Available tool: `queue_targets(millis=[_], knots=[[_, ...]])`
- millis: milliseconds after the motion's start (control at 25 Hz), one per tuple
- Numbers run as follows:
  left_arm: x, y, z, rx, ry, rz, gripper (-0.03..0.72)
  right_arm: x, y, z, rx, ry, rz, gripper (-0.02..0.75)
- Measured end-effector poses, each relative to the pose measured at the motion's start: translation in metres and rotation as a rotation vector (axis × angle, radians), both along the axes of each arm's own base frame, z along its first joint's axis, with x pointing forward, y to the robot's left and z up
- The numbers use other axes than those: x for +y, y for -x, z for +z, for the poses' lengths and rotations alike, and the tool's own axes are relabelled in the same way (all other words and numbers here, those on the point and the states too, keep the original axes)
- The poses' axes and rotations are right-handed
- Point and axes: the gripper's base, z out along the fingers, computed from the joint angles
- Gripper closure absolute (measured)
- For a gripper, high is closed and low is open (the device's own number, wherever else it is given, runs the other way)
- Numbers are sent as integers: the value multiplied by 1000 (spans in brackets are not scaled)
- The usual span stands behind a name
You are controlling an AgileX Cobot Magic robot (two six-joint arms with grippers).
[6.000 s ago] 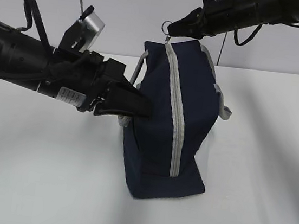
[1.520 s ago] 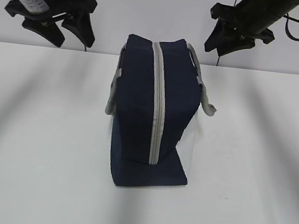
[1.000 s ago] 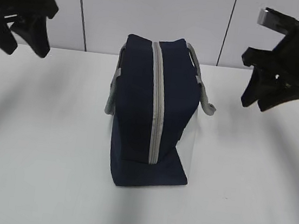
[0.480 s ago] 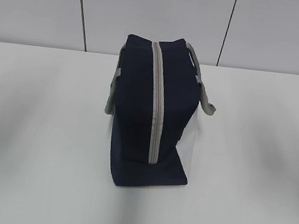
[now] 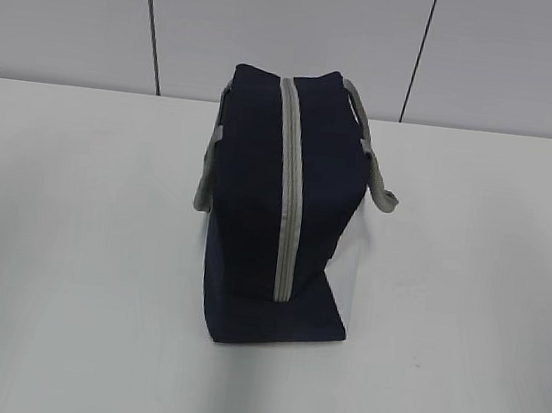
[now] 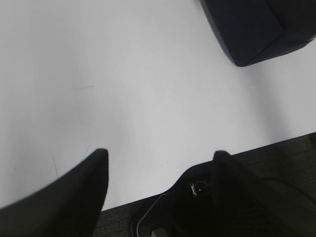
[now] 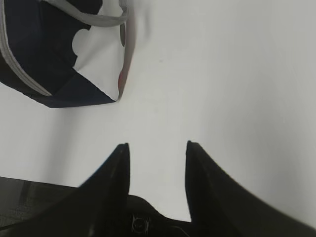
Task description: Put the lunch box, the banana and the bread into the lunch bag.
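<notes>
Item: lunch bag (image 5: 281, 207). Navy fabric, standing upright at the middle of the white tabletop (image 5: 70, 242), one narrow end toward the near edge. A grey zipper strip (image 5: 288, 208) runs over the top and down the near end; it reads as drawn shut along the whole visible length. One grey handle (image 5: 206, 173) hangs on the left side, another (image 5: 376, 173) on the right. A white side panel (image 7: 101, 59) shows in the right wrist view.

Item: lunch box, banana, bread. None visible in any view; nothing lies loose on the tabletop. Presumably they are inside the closed bag, though the contents cannot be seen.

Item: left pincer (image 6: 160, 173). Out of the exterior view; in its own wrist view it hangs over bare tabletop, near and left of the bag's corner (image 6: 256, 34). Jaws stand wide apart, holding nothing.

Item: right pincer (image 7: 157, 163). Also out of the exterior view; it hangs over bare tabletop, near and right of the bag. Jaws parted, narrower than the left, holding nothing.

Step in hand, as judged: packing looks complete, with the bag closed and both arms well clear of it.

Next move, as judged: no further grasp seems called for. If any item proved to be outside the bag, the zipper would need reopening first.
</notes>
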Motion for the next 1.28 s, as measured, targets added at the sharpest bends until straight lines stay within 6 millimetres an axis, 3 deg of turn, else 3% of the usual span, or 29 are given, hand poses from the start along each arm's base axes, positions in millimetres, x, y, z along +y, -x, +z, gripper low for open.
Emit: queue_targets(millis=[360,600,800,1280], knots=[[16,45,5,-144,-23,-7,239,-13,66,-22,-56,64,-65,458],[25,71,-22,-176,-14,-1,240,-20,94,-48,-156,106,-106,459],[29,85,-43,-234,4,1,240,-24,99,-69,-156,140,-128,459],[29,80,-51,-324,16,7,244,-29,88,-74,-236,203,-163,459]])
